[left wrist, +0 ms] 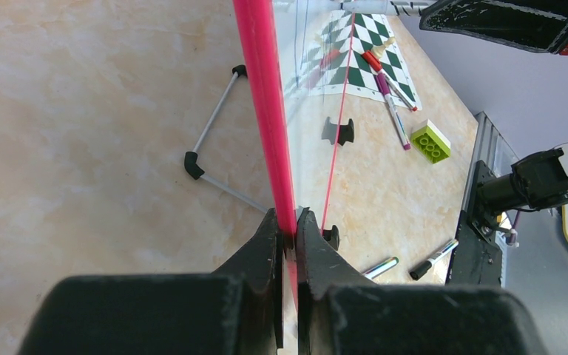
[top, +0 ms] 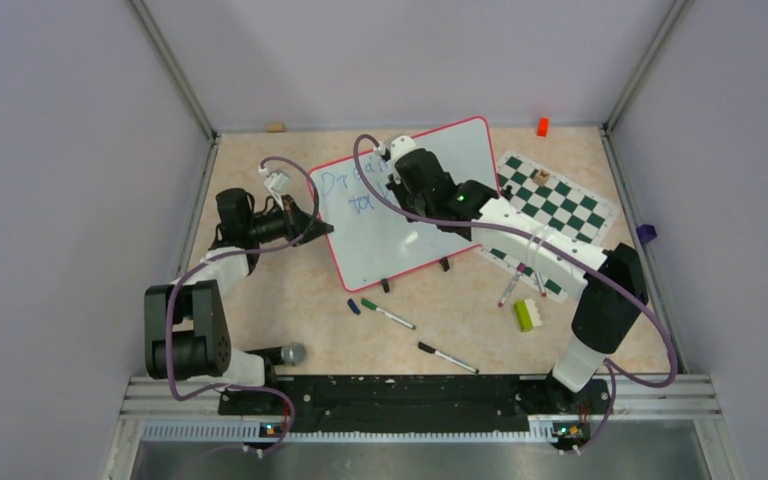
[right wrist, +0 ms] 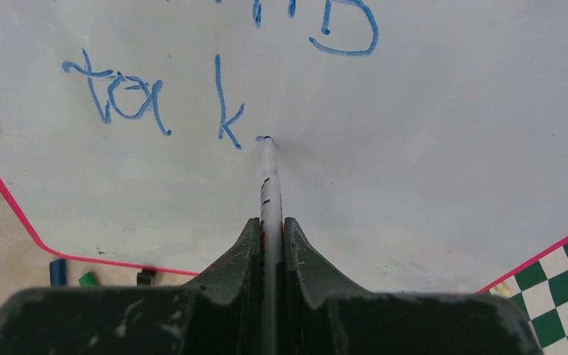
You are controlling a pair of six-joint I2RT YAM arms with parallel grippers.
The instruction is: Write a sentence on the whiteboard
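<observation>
Now left pincer (left wrist: 287, 222) pinches red edge of whiteboard (top: 385, 245), so board does not slide on bench (top: 280, 290). Right pincer (right wrist: 270, 233) squeezes marker (right wrist: 268, 166), tip touching board just after "tak"; sentence (right wrist: 129, 96) only part done.

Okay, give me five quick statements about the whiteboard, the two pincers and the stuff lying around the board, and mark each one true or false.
1. The left pincer is shut on the whiteboard at its red frame. True.
2. The right pincer holds a marker whose tip touches the board just right of a "k". True.
3. The sentence is written in red. False: the lettering is blue.
4. The chess mat lies on the left arm's side of the board. False: it lies on the right arm's side.
5. The green brick sits on the whiteboard. False: it lies off the board, by the mat's near edge.
</observation>
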